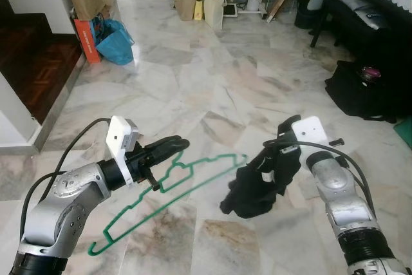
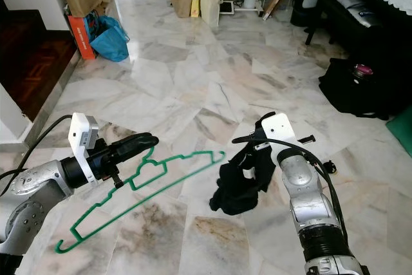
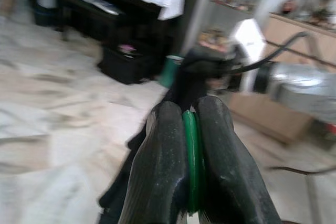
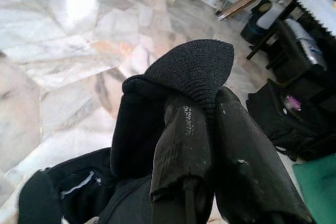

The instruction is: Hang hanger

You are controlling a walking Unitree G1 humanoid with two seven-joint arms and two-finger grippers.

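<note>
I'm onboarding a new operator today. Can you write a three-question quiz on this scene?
1. True or false: the left end effector is shut on the green hanger.
2. The right end effector grips: A) black garment B) blue bag C) nothing.
3. Fill in: the floor is pale ____.

Key: 1 true; 2 A; 3 marble.
</note>
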